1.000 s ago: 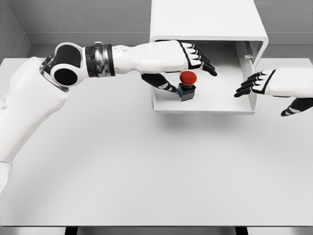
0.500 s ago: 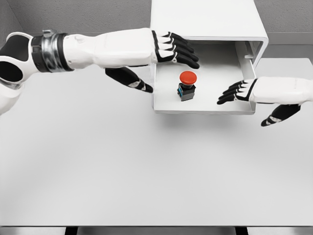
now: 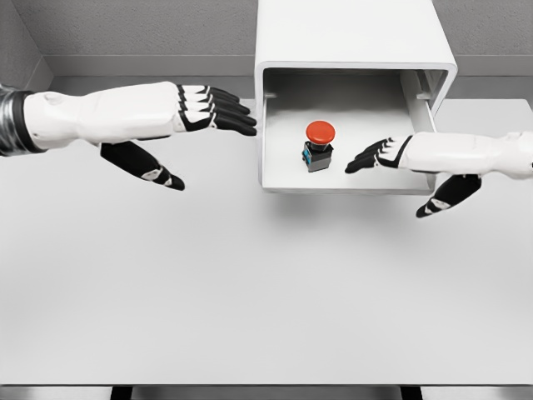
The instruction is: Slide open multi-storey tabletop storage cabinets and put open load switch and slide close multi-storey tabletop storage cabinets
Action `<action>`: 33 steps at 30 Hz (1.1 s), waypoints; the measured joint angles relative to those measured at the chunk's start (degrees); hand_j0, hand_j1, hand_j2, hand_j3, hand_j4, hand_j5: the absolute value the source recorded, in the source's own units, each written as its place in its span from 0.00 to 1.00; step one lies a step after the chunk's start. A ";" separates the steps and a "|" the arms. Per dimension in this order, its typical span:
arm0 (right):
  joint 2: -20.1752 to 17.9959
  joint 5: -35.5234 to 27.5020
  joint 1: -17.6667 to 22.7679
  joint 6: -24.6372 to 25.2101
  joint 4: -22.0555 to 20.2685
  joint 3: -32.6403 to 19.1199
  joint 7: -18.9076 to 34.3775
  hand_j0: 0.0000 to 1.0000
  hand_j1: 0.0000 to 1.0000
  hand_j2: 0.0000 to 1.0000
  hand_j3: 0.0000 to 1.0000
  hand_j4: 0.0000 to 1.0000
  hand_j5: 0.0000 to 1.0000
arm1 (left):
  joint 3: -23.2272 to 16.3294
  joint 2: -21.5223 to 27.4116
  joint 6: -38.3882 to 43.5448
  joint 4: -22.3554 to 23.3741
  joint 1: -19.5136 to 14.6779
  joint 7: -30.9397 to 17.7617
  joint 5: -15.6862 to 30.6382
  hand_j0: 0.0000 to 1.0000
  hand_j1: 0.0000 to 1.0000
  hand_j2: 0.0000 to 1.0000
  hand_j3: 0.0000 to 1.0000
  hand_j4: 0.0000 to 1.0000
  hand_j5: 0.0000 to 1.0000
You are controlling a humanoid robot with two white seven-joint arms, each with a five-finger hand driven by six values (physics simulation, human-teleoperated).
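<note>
The white storage cabinet (image 3: 354,37) stands at the back of the table with its drawer (image 3: 346,182) slid out toward me. Inside the drawer stands the load switch (image 3: 319,144), a red round button on a small dark body, upright and touched by nothing. My left hand (image 3: 218,110) is open, fingers straight, left of the drawer's left wall and outside it. My right hand (image 3: 372,155) is open too, its fingertips reaching over the drawer's right part, a short way right of the switch, with the thumb (image 3: 440,197) hanging below the drawer front.
The white table (image 3: 250,292) stretches out in front of the drawer. A grey wall runs behind the cabinet.
My left hand has pulled back leftward out of the drawer, leaving the switch standing in it. My right hand has moved left, further over the drawer.
</note>
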 measured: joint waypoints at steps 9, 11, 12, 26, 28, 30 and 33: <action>1.57 4.94 0.18 4.17 0.71 -0.08 -1.58 1.00 1.00 1.00 1.00 1.00 1.00 | 0.10 0.49 0.01 -0.07 0.88 0.16 -0.01 1.00 1.00 1.00 1.00 1.00 1.00; 1.59 5.36 0.35 4.27 0.86 -0.17 -1.96 1.00 1.00 1.00 1.00 1.00 1.00 | 0.12 0.50 0.01 -0.07 0.88 0.17 0.01 1.00 1.00 1.00 1.00 1.00 1.00; 1.61 5.49 0.44 4.31 1.03 -0.34 -2.07 1.00 1.00 1.00 1.00 1.00 1.00 | 0.15 0.51 0.01 -0.07 0.88 0.18 0.03 1.00 1.00 1.00 1.00 1.00 1.00; 3.09 7.72 0.35 5.74 1.99 -1.79 -4.10 1.00 1.00 1.00 1.00 1.00 1.00 | 0.56 0.52 0.01 -0.01 1.05 0.18 0.01 1.00 1.00 1.00 1.00 1.00 1.00; 3.73 8.39 0.35 6.27 2.23 -2.15 -4.20 1.00 1.00 1.00 1.00 1.00 1.00 | 0.57 0.52 0.02 0.00 1.05 0.18 0.01 1.00 1.00 1.00 1.00 1.00 1.00; 4.45 8.75 0.09 6.60 2.99 -2.35 -4.25 1.00 1.00 1.00 1.00 1.00 1.00 | 0.54 0.51 0.01 0.03 1.85 0.18 -0.06 1.00 1.00 1.00 1.00 1.00 1.00; 5.23 9.00 -0.26 6.82 4.57 -2.47 -4.29 1.00 1.00 1.00 1.00 1.00 1.00 | 0.60 0.51 0.01 0.06 2.02 0.18 -0.14 1.00 1.00 1.00 1.00 1.00 1.00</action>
